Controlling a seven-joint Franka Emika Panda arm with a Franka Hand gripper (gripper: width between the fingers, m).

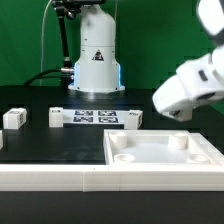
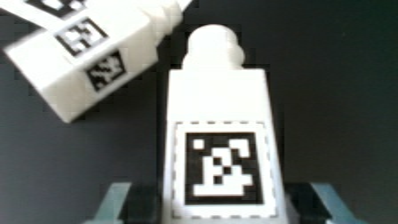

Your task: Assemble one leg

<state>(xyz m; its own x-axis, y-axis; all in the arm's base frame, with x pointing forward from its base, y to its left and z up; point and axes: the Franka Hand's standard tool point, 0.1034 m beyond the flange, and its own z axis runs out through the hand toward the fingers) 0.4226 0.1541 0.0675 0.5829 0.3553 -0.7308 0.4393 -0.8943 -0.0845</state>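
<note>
A second leg [image 2: 80,55] lies slanted close beside the leg [image 2: 222,130], crowding one side; bare table [image 2: 338,80] flanks the other.

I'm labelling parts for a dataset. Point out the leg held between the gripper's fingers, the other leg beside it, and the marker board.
leg [image 2: 222,100], wrist view: white face just above its tag.
other leg [image 2: 89,51], wrist view: between its two tags.
marker board [image 1: 95,116], exterior view: middle of its top.

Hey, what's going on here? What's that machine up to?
A robot arm is putting furniture together. Its gripper is closed on a small white leg, one finger on each side. A second leg lies close beside it. The big white panel has no leg in its visible sockets.
</note>
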